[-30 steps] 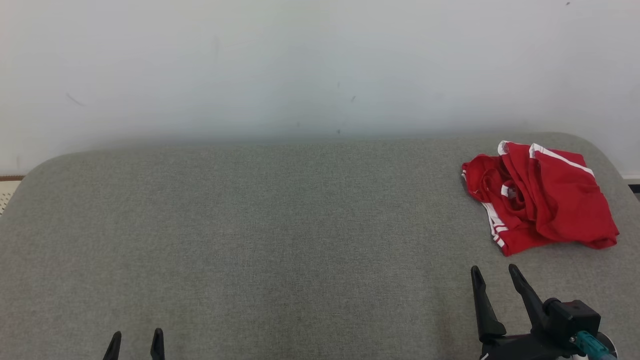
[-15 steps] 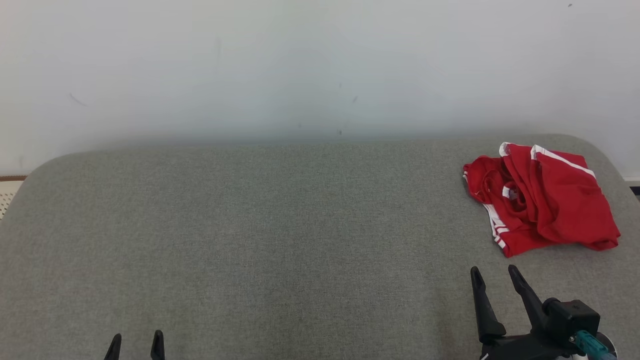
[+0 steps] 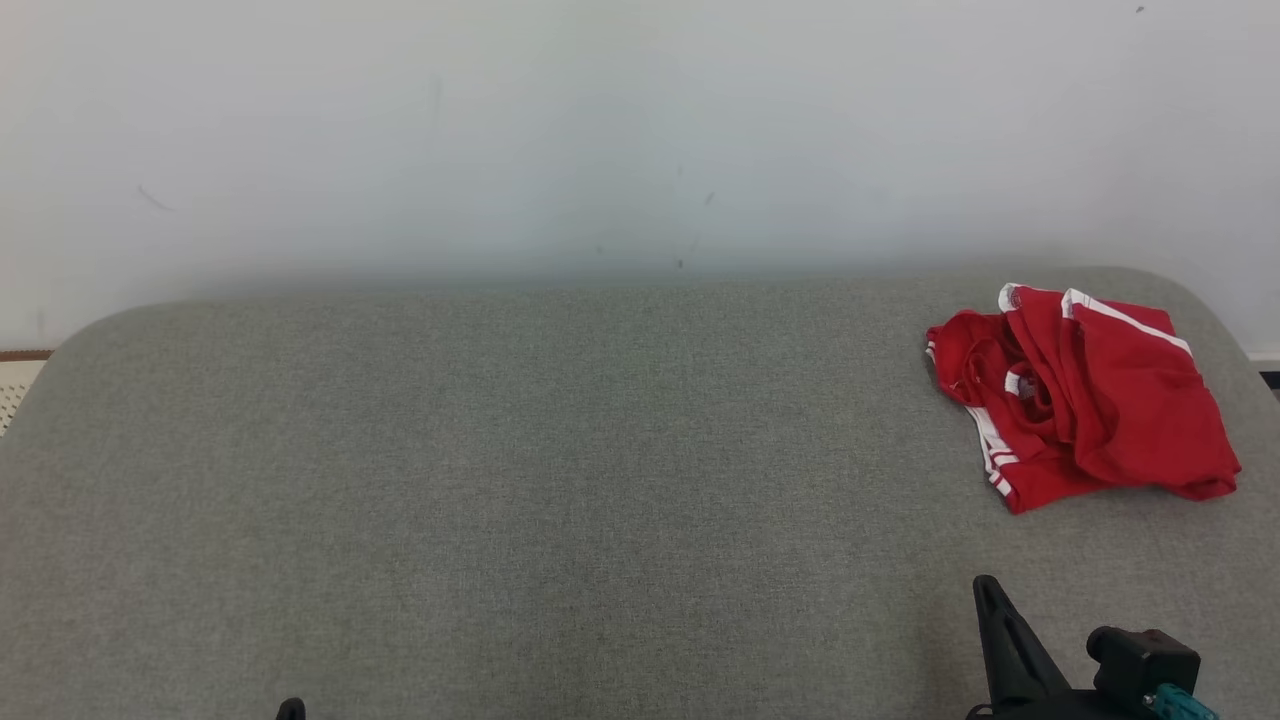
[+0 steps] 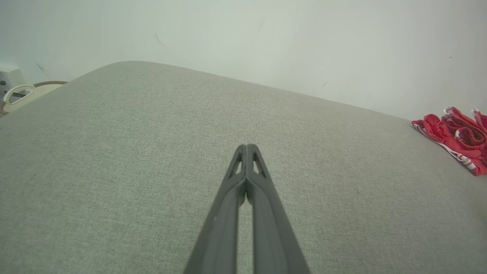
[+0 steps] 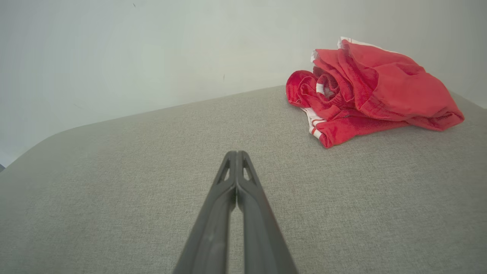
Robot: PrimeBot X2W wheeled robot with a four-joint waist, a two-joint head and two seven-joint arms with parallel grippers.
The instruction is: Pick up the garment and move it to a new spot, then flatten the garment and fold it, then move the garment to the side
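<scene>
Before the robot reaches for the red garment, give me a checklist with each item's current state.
1. Target located: the red garment lies crumpled at the grey surface's far right: ok.
2. Is the right tool open for grasping: fingers pressed together: not ok.
3. Is the left tool open: fingers pressed together: not ok.
4. Both tools empty: ok.
5. Path from the right tool to the red garment unobstructed: ok.

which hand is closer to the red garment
The right hand, at the lower right just before the red garment; the left hand sits far off at the lower left.
</scene>
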